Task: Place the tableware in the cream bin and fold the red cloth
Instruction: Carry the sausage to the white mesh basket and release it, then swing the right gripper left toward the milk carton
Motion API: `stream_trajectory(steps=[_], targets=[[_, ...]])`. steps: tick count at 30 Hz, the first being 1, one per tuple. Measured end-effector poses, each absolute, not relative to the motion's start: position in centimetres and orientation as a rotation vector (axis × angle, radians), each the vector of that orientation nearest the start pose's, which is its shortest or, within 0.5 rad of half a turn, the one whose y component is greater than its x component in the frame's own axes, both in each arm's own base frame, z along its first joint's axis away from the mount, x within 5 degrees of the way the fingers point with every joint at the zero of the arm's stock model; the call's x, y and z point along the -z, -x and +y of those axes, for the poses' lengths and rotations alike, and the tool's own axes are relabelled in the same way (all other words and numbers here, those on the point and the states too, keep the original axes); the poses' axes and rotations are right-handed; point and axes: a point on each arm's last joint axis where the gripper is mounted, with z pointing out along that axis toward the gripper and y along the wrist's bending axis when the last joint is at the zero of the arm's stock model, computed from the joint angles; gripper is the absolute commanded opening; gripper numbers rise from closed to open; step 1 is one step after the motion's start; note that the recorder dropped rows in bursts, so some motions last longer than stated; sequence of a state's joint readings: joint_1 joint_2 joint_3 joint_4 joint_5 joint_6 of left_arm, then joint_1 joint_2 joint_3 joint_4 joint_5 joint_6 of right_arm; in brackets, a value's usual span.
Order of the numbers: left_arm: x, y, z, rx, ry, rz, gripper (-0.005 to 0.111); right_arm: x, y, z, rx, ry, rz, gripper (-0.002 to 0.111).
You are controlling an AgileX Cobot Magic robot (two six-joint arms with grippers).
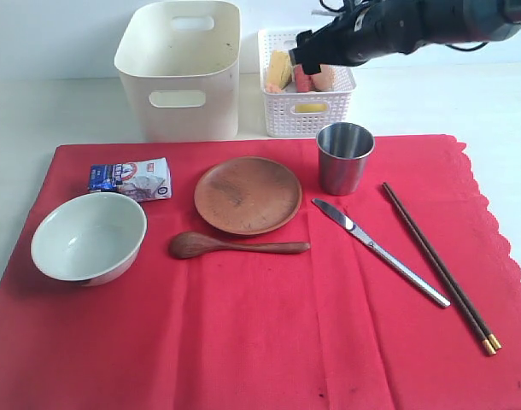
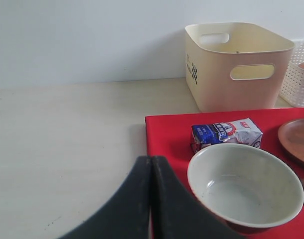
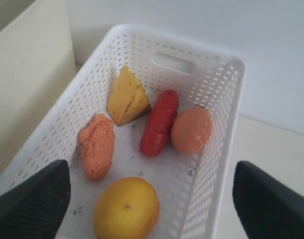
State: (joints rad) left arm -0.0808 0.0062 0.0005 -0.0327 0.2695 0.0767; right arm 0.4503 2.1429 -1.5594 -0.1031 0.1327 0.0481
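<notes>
A pale tabletop (image 1: pixel 38 111) met a white wall.

Exterior view: the red cloth (image 1: pixel 260 342) lay spread flat. It bore the pale green-white bowl (image 1: pixel 88 237), wooden plate (image 1: pixel 248 195), wooden spoon (image 1: pixel 235 246), steel cup (image 1: pixel 343 156), table knife (image 1: pixel 380 252), gold-tipped chopsticks (image 1: pixel 438 266) and a packet (image 1: pixel 131 179). The cream bin (image 1: pixel 179 73) stood behind the cloth, beside a white lattice basket (image 1: pixel 307 120).

Left wrist view: the left gripper (image 2: pixel 151 199) was clenched on nothing, near the bowl at the cloth's edge.

Right wrist view: the right gripper (image 3: pixel 152 193) was released, jaws wide apart, above the basket holding a sausage (image 3: pixel 159 122), egg (image 3: pixel 191 129) and lemon (image 3: pixel 126 209).
</notes>
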Motion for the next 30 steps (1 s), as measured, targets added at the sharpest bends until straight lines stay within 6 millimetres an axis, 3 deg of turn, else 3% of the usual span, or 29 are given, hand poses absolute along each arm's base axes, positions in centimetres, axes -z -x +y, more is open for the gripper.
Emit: stream_trajectory(steps=[7,12,19,23,30], targets=[[-18.8,-5.5,-0.5,0.034,-0.117,1.756,0.001,-23.6,-42.2,20.1,-0.176,0.543,2.199,0.083],[-18.8,-5.5,-0.5,0.034,-0.117,1.756,0.001,-25.4,-41.1,19.4,-0.158,0.545,2.242,0.068],[-18.8,-5.5,-0.5,0.034,-0.117,1.756,0.001,-25.6,-40.4,19.3,-0.193,0.546,2.314,0.024],[-18.8,-5.5,-0.5,0.034,-0.117,1.756,0.001,-24.6,-39.6,19.8,-0.296,0.605,2.351,0.0],[-18.8,-5.5,-0.5,0.034,-0.117,1.756,0.001,-22.7,-37.9,21.0,-0.498,0.794,2.345,0.0]])
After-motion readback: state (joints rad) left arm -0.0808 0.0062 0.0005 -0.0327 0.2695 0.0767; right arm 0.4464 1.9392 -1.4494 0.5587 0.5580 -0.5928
